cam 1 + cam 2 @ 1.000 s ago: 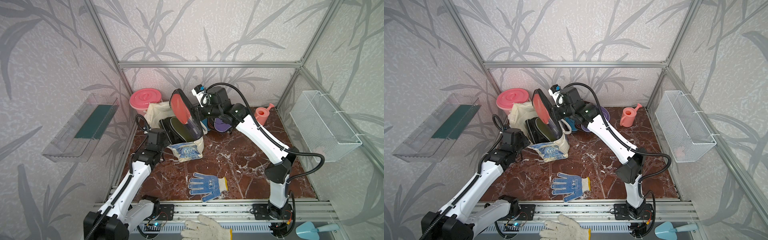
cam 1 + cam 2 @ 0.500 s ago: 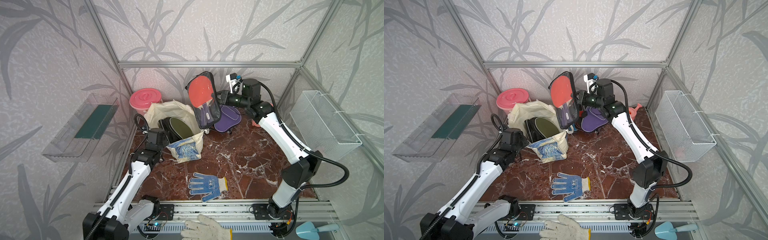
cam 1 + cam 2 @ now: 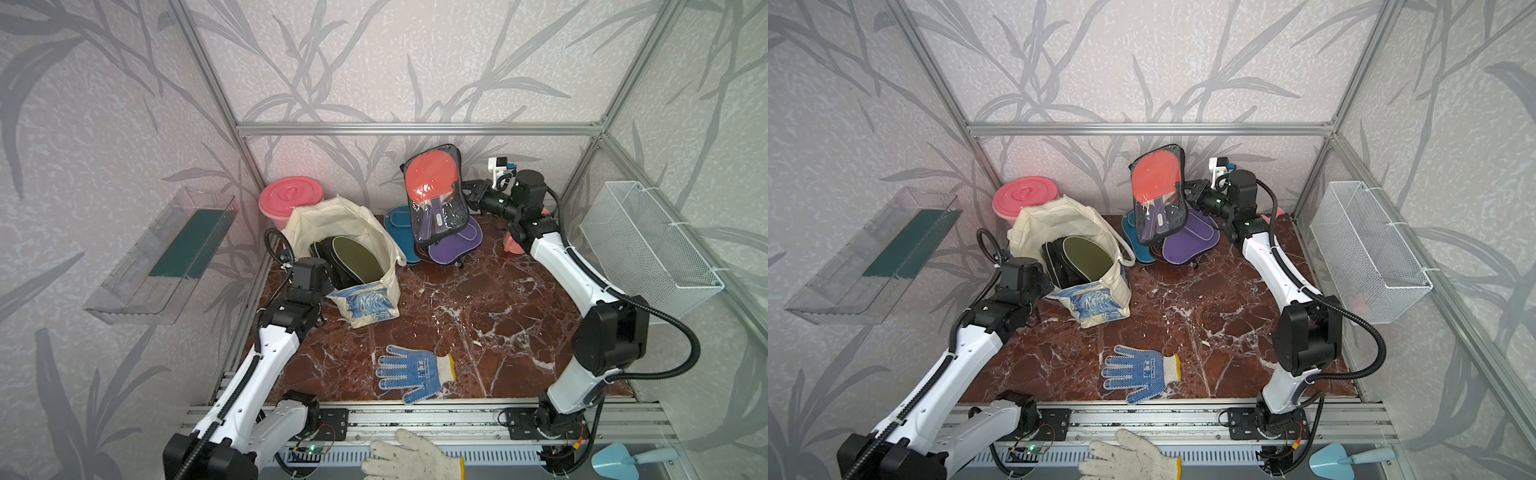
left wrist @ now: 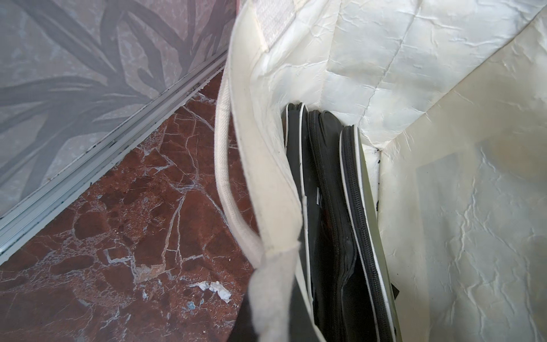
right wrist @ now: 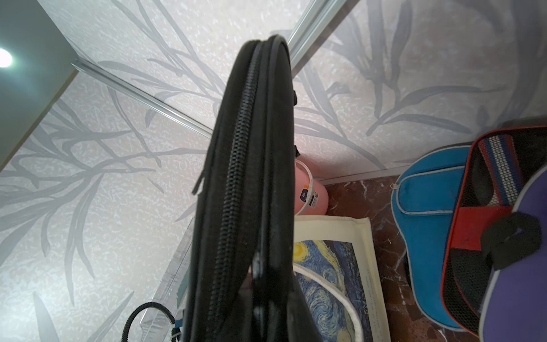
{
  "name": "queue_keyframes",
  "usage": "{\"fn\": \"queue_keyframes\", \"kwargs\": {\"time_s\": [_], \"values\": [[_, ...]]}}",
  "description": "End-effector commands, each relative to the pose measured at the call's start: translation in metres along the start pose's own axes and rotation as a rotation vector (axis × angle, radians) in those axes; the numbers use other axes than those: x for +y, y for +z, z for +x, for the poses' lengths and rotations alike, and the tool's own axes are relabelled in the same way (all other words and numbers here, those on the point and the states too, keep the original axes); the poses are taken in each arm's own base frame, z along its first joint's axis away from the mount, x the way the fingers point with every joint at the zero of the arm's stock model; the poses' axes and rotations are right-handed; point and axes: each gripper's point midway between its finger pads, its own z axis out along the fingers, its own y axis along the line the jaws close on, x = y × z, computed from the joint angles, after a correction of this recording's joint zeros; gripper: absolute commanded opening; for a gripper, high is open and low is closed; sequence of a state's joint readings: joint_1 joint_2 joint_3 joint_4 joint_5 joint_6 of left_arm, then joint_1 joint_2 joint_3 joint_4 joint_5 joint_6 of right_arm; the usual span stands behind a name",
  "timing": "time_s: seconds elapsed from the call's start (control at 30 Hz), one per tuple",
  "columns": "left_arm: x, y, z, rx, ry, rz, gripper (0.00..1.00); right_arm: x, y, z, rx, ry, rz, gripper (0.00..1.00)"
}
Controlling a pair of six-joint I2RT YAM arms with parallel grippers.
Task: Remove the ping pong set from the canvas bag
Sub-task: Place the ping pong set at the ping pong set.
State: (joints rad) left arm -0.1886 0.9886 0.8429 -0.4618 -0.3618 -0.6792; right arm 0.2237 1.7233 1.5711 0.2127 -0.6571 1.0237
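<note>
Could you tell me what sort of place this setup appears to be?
Most likely a robot test cell: an aluminium-framed booth with leaf-patterned wall panels, two white-and-black robot arms mounted on a front metal rail, and staged props such as a cream canvas bag on a red marble-look board.

Leaf-print walls (image 3: 374, 62), red marble floor (image 3: 478, 311)

cases (image 3: 357, 257) in bag (image 3: 332, 216), glove (image 3: 411, 372) (apart) in front

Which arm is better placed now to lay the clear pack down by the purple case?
Right. The right gripper is shut on the clear pack, upright over the purple case. The left gripper pinches the bag rim, far off.
</note>
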Motion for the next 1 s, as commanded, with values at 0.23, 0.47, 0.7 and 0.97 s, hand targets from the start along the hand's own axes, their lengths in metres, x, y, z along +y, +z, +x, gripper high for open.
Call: {"fn": "queue_keyframes", "kwargs": {"time_s": [0.23, 0.47, 0.7, 0.97], "values": [[0.006, -0.013, -0.029, -0.109, -0.035, -0.021, 0.00, 0.026, -0.031, -0.042, -0.156, -0.071, -0.126, 0.00], [0.006, -0.012, -0.026, -0.103, -0.033, -0.018, 0.00, -0.022, -0.042, -0.056, -0.228, -0.042, -0.067, 0.00], [0.005, -0.010, -0.023, -0.094, -0.032, -0.015, 0.00, -0.073, -0.063, -0.062, -0.357, -0.023, 0.004, 0.00], [0.003, -0.008, -0.019, -0.069, -0.025, -0.011, 0.00, -0.150, -0.063, -0.048, -0.425, -0.028, 0.136, 0.00]]}}
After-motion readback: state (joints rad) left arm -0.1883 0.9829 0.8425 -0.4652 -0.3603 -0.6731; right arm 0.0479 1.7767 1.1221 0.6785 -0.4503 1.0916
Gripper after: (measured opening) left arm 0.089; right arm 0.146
